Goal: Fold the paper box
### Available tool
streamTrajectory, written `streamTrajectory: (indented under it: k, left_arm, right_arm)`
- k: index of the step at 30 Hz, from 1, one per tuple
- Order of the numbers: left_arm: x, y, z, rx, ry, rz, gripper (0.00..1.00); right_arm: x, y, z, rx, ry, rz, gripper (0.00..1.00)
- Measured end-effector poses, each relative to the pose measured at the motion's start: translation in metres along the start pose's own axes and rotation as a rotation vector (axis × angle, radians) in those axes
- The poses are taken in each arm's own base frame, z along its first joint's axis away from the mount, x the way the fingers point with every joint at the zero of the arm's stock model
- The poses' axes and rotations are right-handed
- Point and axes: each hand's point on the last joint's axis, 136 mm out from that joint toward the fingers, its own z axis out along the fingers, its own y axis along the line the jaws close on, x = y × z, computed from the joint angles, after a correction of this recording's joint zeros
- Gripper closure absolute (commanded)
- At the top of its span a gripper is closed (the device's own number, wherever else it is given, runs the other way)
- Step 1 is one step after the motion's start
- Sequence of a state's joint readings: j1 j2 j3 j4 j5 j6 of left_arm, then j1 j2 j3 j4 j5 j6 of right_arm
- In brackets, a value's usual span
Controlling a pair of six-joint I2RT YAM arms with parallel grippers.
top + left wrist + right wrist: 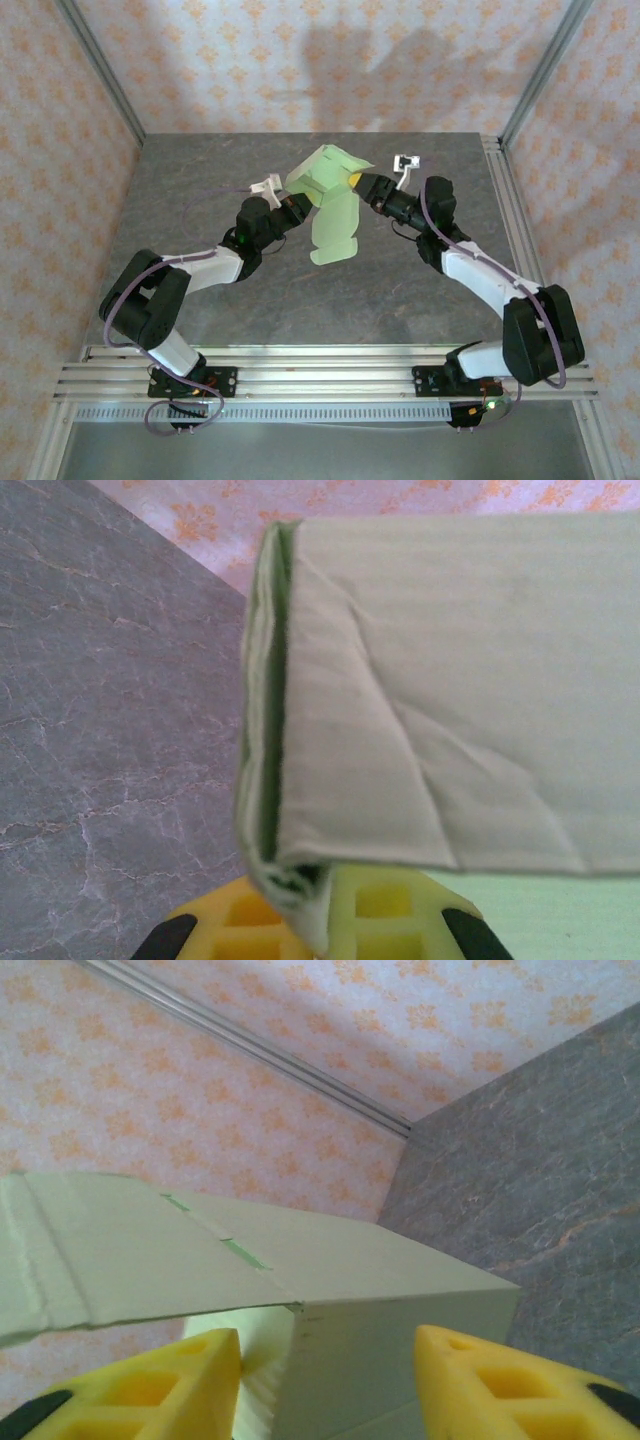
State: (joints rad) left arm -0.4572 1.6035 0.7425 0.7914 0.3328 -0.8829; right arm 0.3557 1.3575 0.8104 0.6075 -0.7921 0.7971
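Pale-green paper box (332,205) held above the surface (200,190), nearer its far edge. Left hand (318,925) clenched on one fold; right hand (328,1355) released, fingers astride the box.

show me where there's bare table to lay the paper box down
Widest bare stretch of table: near middle, bordered by the left arm, the right arm and the front rail. Also the far left corner, between the left arm and the back wall. Crowded: far centre, where left claw and right claw meet at the paper box.
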Motion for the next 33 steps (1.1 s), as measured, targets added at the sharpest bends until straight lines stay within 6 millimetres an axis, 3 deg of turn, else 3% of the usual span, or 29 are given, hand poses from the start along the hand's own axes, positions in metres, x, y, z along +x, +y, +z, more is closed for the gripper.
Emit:
streamTrajectory:
  k: [6, 13, 18, 21, 23, 26, 30, 33]
  left_arm:
    - [0.008, 0.016, -0.002, -0.07, 0.032, 0.065, 1.0]
    - [0.001, 0.022, -0.013, -0.147, 0.021, 0.175, 1.0]
    - [0.005, 0.027, -0.014, -0.172, 0.039, 0.198, 1.0]
    - [0.006, 0.029, -0.015, -0.18, 0.046, 0.209, 1.0]
    - [0.006, 0.031, -0.015, -0.188, 0.049, 0.21, 1.0]
    - [0.006, 0.033, -0.015, -0.198, 0.046, 0.21, 1.0]
    - [0.006, 0.035, -0.016, -0.206, 0.044, 0.211, 1.0]
    - [0.006, 0.036, -0.016, -0.215, 0.047, 0.21, 1.0]
  right_arm:
    - [0.001, -0.012, 0.003, 0.084, 0.028, 0.017, 0.82]
    - [0.01, -0.035, -0.001, 0.244, 0.09, 0.043, 1.0]
    - [0.017, -0.046, -0.006, 0.306, 0.122, 0.053, 1.0]
    - [0.021, -0.05, -0.007, 0.322, 0.133, 0.064, 0.73]
    - [0.022, -0.05, -0.007, 0.326, 0.136, 0.064, 0.71]
    - [0.022, -0.05, -0.007, 0.326, 0.135, 0.07, 0.79]
    - [0.024, -0.052, -0.006, 0.329, 0.141, 0.075, 1.0]
    - [0.025, -0.054, -0.005, 0.333, 0.144, 0.08, 1.0]
